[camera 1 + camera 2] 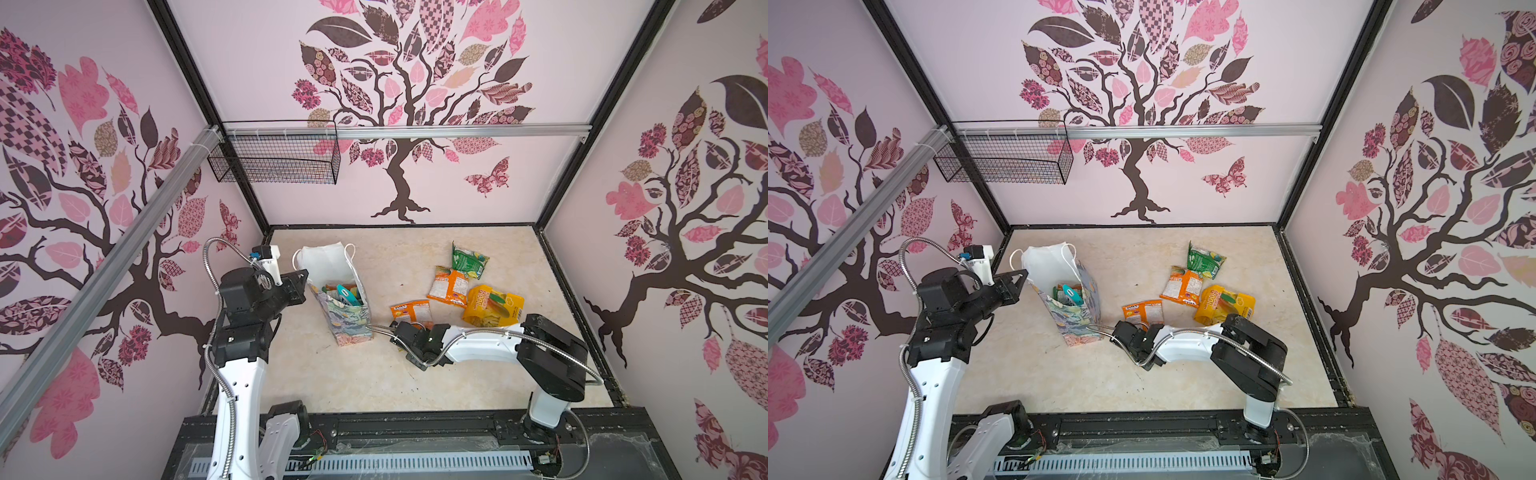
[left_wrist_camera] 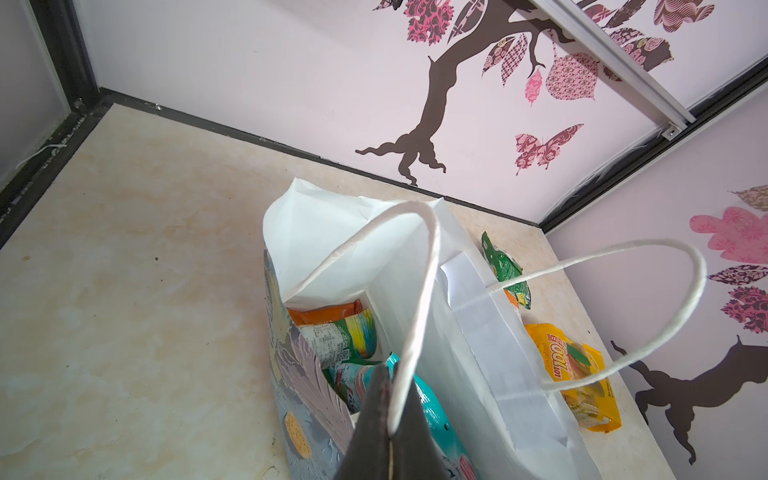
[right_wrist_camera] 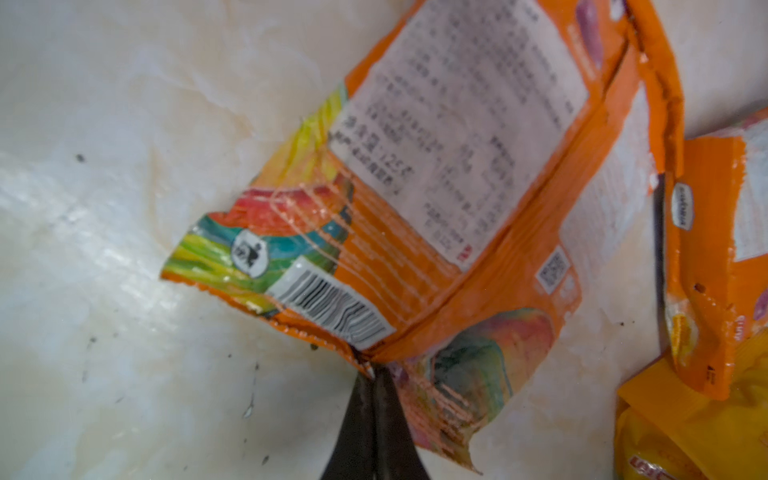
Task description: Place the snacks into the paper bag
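The paper bag (image 1: 347, 328) (image 1: 1077, 328) stands upright at the left of the table, with several snacks (image 2: 345, 332) inside, a teal packet (image 2: 436, 411) on top. My left gripper (image 1: 306, 273) (image 2: 392, 432) is shut on one white cord handle (image 2: 419, 291) at the bag's rim. Near the bag's right side lies a small orange packet (image 1: 410, 311) (image 3: 457, 187). My right gripper (image 1: 405, 326) (image 3: 372, 372) is shut on its near edge, low over the table. Further right lie another orange packet (image 1: 451, 286), a green packet (image 1: 468, 259) and a yellow packet (image 1: 492, 305).
A black wire mesh basket (image 1: 274, 158) hangs on the back rail, high at the left. Patterned walls close in the table on three sides. The right arm's forearm (image 1: 482, 345) stretches across the table in front of the yellow packet.
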Tool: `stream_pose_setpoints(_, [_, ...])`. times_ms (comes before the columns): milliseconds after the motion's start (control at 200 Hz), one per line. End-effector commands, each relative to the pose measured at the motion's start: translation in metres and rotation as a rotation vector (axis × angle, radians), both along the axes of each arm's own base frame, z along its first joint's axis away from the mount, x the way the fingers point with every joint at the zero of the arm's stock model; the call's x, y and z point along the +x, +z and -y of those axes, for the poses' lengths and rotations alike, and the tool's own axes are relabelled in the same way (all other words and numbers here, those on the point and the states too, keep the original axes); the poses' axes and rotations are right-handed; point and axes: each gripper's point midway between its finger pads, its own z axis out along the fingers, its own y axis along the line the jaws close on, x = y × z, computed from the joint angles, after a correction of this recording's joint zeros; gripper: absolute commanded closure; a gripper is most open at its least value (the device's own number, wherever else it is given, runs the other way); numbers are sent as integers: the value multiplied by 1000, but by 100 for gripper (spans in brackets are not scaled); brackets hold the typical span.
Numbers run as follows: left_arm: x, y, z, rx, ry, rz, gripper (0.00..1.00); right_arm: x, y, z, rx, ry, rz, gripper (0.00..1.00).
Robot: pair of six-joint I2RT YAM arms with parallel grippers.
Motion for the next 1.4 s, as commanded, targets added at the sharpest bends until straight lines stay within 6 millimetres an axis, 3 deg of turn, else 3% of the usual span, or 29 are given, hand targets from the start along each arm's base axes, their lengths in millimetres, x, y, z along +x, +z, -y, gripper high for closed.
stream_pose_setpoints(0, [-2,10,0,23,-2,34,100,-1,8,-6,23,-5,-17,100])
stream_pose_setpoints(270, [-3,11,0,25,0,38,100,-12,42,-27,207,12,-127,100])
stream_pose_setpoints(675, [-4,13,0,27,1,44,100,-9,110,-32,552,-27,-282,100])
stream_pose_setpoints(920, [-4,13,0,25,0,45,100,13,139,-30,757,-83,-349,100])
stream_pose_setpoints(1035, [-4,12,0,24,-1,43,100,29,135,-17,669,-118,-259,100])
stream_pose_setpoints(1150, [-4,12,0,24,0,43,100,49,125,2,569,-187,-158,86])
stream_pose_setpoints(1195, [-3,12,0,23,1,43,100,56,125,3,563,-197,-128,75])
stream_pose_setpoints(1260, [-3,12,0,23,-1,42,100,65,121,-1,560,-183,-101,60])
stream_pose_setpoints(1395, [-3,12,1,22,-5,44,100,86,104,-17,518,-146,-134,50])
